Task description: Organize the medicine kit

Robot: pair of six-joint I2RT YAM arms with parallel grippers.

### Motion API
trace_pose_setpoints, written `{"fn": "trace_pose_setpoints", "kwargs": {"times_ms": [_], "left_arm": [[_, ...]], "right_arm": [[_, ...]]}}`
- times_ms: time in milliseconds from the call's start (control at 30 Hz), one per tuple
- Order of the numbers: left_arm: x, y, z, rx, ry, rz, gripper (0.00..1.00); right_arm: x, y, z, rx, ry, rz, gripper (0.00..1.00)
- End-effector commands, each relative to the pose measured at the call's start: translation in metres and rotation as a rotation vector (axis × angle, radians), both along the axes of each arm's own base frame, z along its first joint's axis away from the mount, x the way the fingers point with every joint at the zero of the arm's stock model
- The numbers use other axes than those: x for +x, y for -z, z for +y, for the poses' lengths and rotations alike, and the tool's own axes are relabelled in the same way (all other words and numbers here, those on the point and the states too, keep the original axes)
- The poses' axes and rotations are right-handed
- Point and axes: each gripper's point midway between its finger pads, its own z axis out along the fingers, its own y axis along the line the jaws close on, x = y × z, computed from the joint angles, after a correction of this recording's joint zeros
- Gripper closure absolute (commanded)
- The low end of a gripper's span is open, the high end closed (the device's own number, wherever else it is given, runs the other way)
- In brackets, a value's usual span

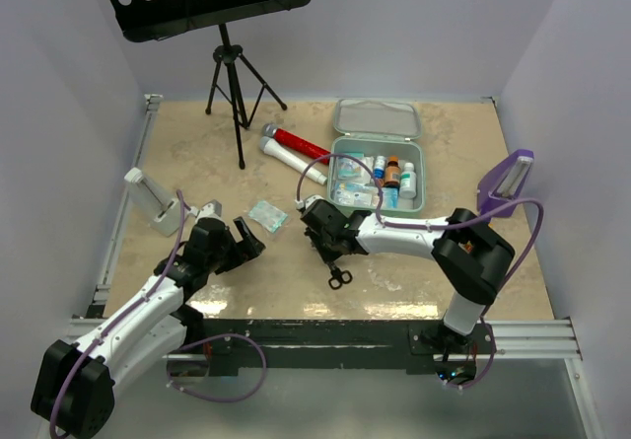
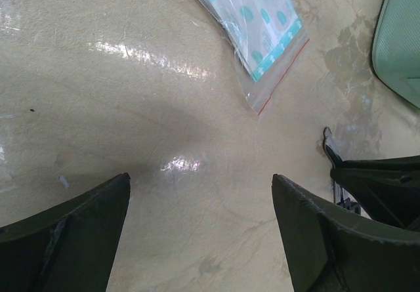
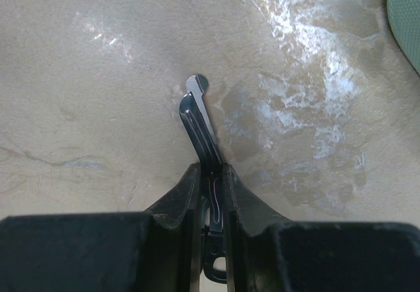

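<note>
2 grippers: my right gripper (image 3: 210, 174) pinches the scissors (image 3: 199, 115) by their closed blades, flat on the table (image 3: 98, 75). My left gripper (image 2: 200, 193) hangs wide, empty. The kit (image 1: 421, 163) lies open, farther back. I should lift straight, blades level.

This is looking like a robot test cell in a lab.
Two arms (image 1: 138, 316) are sitting bolted to a metal rail (image 1: 532, 338) at a beige table (image 1: 197, 153) that white panels (image 1: 59, 113) are boxing in, with a medicine kit (image 1: 377, 119) and scissors (image 1: 340, 277) sitting on it.
</note>
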Motion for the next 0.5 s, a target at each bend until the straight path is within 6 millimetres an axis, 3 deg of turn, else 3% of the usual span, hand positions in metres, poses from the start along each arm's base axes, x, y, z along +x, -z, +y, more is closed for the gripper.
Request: {"fn": "trace_pose_setpoints", "kwargs": {"times_ms": [0, 233, 467], "left_arm": [[0.005, -0.007, -0.004, -0.03, 0.002, -0.025, 0.07], [0.005, -0.009, -0.005, -0.034, 0.005, -0.027, 0.07], [0.005, -0.011, -0.005, -0.036, 0.005, -0.033, 0.07]], "right_arm": [[-0.002, -0.021, -0.005, 0.002, 0.008, -0.003, 1.0], [-0.001, -0.046, 0.0, 0.027, 0.005, -0.036, 1.0], [0.002, -0.088, 0.008, 0.09, -0.003, -0.083, 1.0]]}}
